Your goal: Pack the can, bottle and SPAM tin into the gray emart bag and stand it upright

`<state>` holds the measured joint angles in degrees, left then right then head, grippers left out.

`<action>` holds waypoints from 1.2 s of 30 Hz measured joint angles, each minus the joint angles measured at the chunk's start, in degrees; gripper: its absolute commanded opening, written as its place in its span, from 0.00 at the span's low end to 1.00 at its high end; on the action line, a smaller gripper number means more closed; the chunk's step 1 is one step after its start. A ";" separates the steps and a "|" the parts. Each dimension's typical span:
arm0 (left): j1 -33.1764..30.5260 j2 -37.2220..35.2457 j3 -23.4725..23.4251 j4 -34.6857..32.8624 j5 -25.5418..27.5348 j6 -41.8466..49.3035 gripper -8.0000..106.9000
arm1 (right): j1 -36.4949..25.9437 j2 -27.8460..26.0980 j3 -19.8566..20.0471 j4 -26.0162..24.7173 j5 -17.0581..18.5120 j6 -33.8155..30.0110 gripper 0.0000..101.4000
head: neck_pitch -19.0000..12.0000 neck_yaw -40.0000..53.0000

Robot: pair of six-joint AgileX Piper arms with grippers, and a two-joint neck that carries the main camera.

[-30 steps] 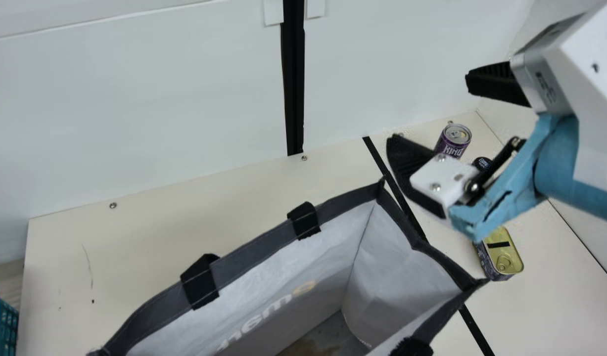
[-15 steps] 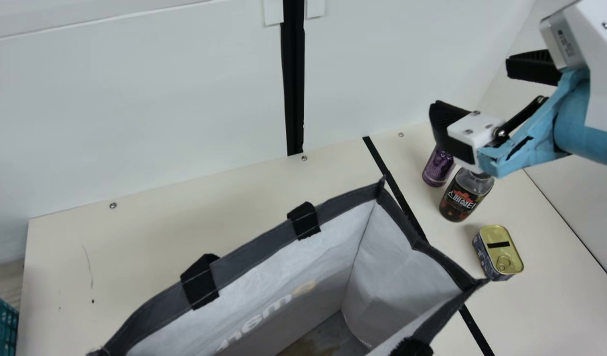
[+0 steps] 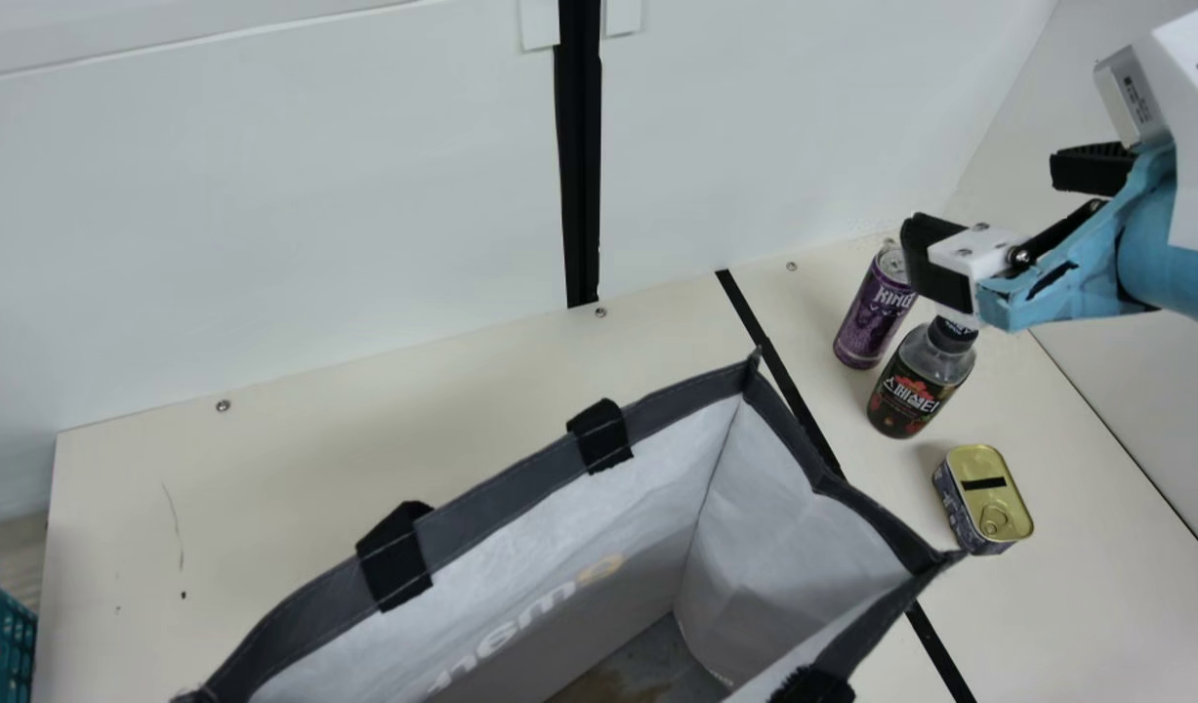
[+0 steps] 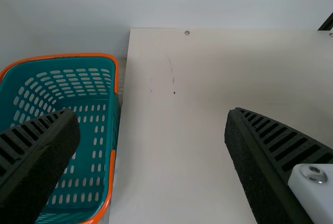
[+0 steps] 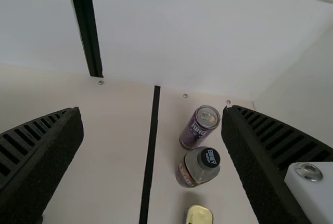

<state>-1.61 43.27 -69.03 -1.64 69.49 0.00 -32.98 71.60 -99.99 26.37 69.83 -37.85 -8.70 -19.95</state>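
You've got a cream table, screws along its far edge. Black strip runs from that edge toward the near side. Right of it: can upright toward far right corner, bottle upright just beside, SPAM tin nearer you. Your gray emart bag sits open, mostly left of strip. Scratch near left edge.

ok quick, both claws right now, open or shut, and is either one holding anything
Left claw: open, holding nothing.
Right claw: open, holding nothing; can and bottle stand on the table.
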 measured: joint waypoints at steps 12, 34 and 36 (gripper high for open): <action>0.00 0.00 0.00 0.00 0.00 0.00 0.85 | -1.70 0.23 3.57 -3.21 -0.02 0.03 0.94 | 0.00 0.00; 0.00 0.00 0.00 0.00 0.00 0.00 0.85 | -1.45 -1.10 9.52 -8.84 0.16 -0.02 0.94 | 0.00 0.09; 0.00 0.00 0.00 0.00 0.00 0.00 0.85 | -1.45 -1.10 9.52 -8.79 -0.05 -0.02 0.94 | 0.00 0.00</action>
<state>-1.61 43.27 -69.03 -1.64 69.49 0.00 -34.43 70.51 -90.47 17.58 69.78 -37.87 -8.70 -19.95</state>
